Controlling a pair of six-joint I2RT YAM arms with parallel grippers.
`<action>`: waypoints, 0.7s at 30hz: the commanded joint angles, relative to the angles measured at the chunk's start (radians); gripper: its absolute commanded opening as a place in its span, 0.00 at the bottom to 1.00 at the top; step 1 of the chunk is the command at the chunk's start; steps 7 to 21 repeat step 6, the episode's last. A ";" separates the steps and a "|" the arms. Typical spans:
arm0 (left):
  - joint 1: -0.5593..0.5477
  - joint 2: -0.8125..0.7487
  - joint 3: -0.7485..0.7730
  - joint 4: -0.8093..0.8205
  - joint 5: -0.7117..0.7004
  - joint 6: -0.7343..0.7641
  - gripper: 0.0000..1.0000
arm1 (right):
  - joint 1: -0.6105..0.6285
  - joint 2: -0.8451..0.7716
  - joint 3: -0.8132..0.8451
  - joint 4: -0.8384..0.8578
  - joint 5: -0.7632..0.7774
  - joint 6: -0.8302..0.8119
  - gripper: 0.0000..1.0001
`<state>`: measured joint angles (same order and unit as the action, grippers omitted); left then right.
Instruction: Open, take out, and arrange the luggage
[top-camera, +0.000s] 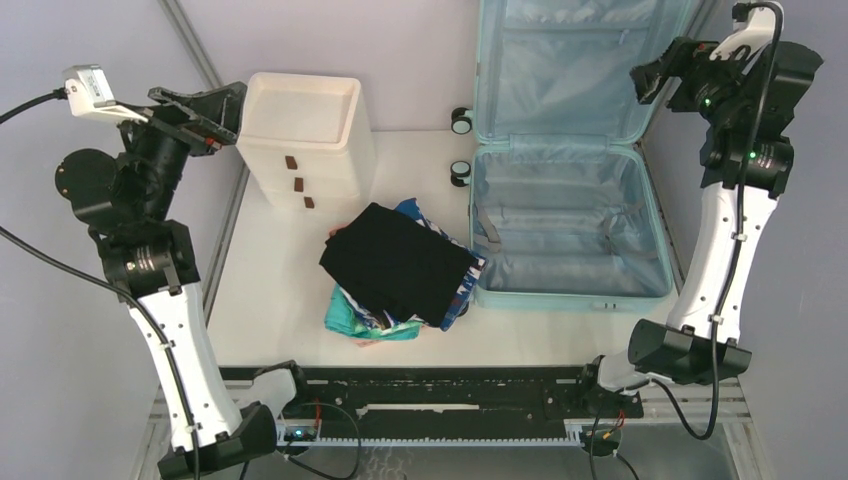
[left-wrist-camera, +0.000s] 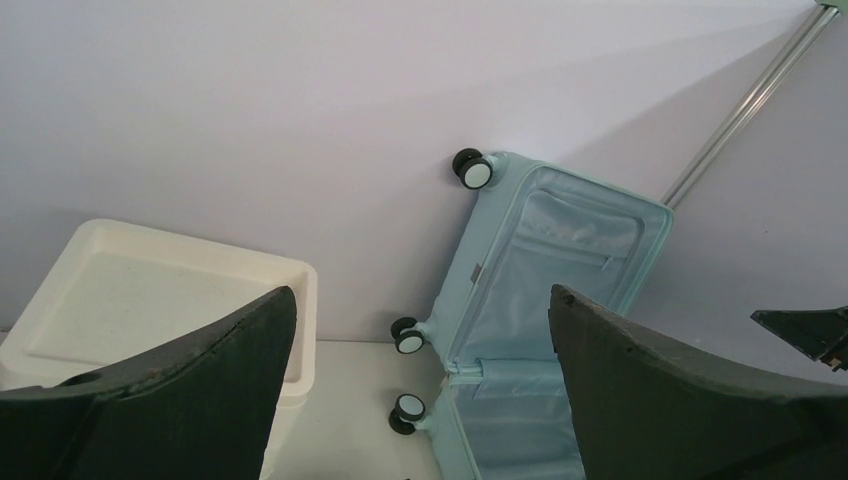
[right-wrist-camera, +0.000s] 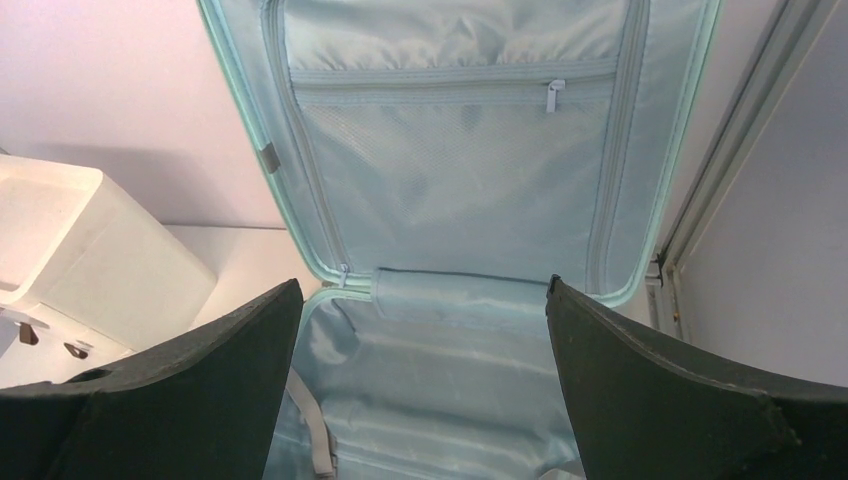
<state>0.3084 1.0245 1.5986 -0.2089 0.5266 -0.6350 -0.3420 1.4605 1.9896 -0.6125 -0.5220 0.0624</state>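
The luggage (top-camera: 575, 225) is a pale blue suitcase lying open at the right of the table. Its lid stands upright against the back wall, and only light blue lining and a strap show in the lower half. A pile of folded clothes (top-camera: 400, 262), black on top with teal and patterned pieces below, lies on the table just left of it. My left gripper (top-camera: 228, 115) hangs open high at the far left, above the clothes' level. My right gripper (top-camera: 648, 82) is open, raised by the lid's right edge. The wrist views show the luggage (left-wrist-camera: 560, 260) (right-wrist-camera: 450, 170) beyond the empty left gripper (left-wrist-camera: 420, 295) and right gripper (right-wrist-camera: 422, 285).
A white three-drawer box (top-camera: 305, 135) stands at the back left, next to the left gripper, and appears in both wrist views (left-wrist-camera: 150, 290) (right-wrist-camera: 110, 260). The suitcase wheels (top-camera: 461, 120) point toward it. A metal frame post (left-wrist-camera: 745, 105) runs behind the lid.
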 joint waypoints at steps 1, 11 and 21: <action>0.013 -0.019 -0.018 0.017 0.001 0.023 1.00 | -0.008 -0.045 -0.018 0.053 0.024 0.011 1.00; 0.019 -0.018 -0.024 0.016 0.004 0.022 1.00 | -0.008 -0.051 -0.040 0.058 0.029 0.008 1.00; 0.019 -0.018 -0.024 0.016 0.004 0.022 1.00 | -0.008 -0.051 -0.040 0.058 0.029 0.008 1.00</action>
